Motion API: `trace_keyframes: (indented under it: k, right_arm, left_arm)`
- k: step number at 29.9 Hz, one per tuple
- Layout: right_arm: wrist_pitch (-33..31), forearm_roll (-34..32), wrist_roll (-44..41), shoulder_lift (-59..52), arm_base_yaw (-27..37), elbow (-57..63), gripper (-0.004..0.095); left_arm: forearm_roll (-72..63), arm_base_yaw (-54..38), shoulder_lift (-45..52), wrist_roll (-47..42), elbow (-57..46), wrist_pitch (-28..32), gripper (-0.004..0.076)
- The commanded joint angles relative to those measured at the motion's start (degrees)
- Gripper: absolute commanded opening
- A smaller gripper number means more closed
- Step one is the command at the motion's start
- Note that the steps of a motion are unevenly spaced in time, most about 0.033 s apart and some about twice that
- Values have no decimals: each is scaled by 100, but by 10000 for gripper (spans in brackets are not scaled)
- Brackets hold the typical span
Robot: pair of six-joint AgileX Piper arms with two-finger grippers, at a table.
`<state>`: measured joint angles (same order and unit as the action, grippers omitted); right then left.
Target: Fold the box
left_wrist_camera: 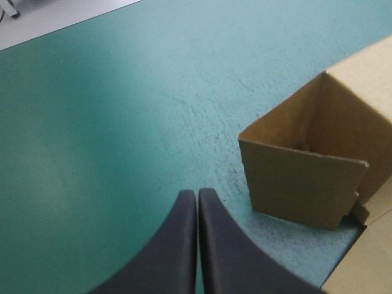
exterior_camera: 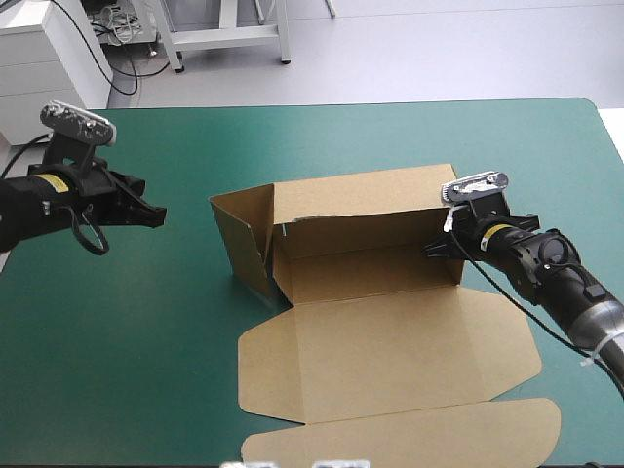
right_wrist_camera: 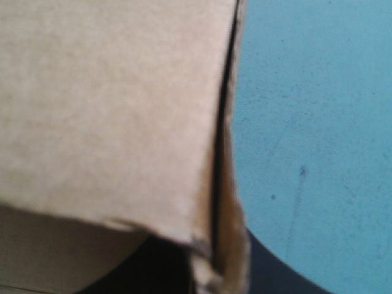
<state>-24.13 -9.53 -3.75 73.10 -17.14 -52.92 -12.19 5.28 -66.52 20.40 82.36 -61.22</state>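
From above, the brown cardboard box (exterior_camera: 390,322) lies mid-table on the teal-green cover (exterior_camera: 146,341), its back and left walls up and its lid flat toward the near edge. The right gripper (exterior_camera: 437,248) is at its right end, and the left gripper (exterior_camera: 158,216) hangs well apart. In the left wrist view the fingers are pressed together, with a box corner ahead. In the right wrist view the fingers pinch a doubled board edge. I'd stand that end wall up square before tucking it. I can read no print anywhere.

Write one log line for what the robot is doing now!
box: walls raised, lid flat | left gripper: shut, apart from box | right gripper: shut on box's right end wall
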Motion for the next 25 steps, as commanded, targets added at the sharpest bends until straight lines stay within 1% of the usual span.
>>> trace_keyframes:
  k: [1, 3, 5, 7, 10, 13, 15, 18, 20, 23, 25]
  right_arm:
    - [257, -3, -20, -142, 22, -225, -2]
    - [-110, 87, -20, -142, 22, -361, -2]
    - [-640, 199, 87, -142, 22, -560, -2]
    - [-1180, 255, 192, -142, 22, -819, -2]
    - [-1797, 290, 333, -131, 22, -1162, -2]
    - [-2232, 343, 417, -87, 22, -1244, -2]
    - [-2421, 498, 553, -18, 22, -1244, -3]
    - [-2432, 596, 580, 144, 22, -1244, -2]
    - [-2331, 687, 589, 291, 22, -1244, -2]
    - [-1979, 703, 603, 540, 22, -1244, -2]
    - [-1637, 637, 603, 743, 22, -1293, -2]
  left_arm:
    - [-90, -11, 456, -160, -372, 687, -8]
    - [-107, -11, 583, -160, -597, 778, -8]
    - [-107, -11, 648, -160, -742, 869, -8]
    - [-107, -11, 650, -160, -791, 882, -8]
    - [-107, -11, 650, -160, -791, 960, -8]
    - [-107, -11, 650, -160, -791, 1120, -8]
    - [-107, -11, 650, -160, -791, 1255, -8]
    - [-107, -11, 650, -132, -791, 1400, -8]
    - [-107, -11, 650, -132, -791, 1428, -8]
    - [-107, -11, 650, -132, -791, 1428, -8]
    - [-107, -11, 650, -132, -791, 1428, -8]
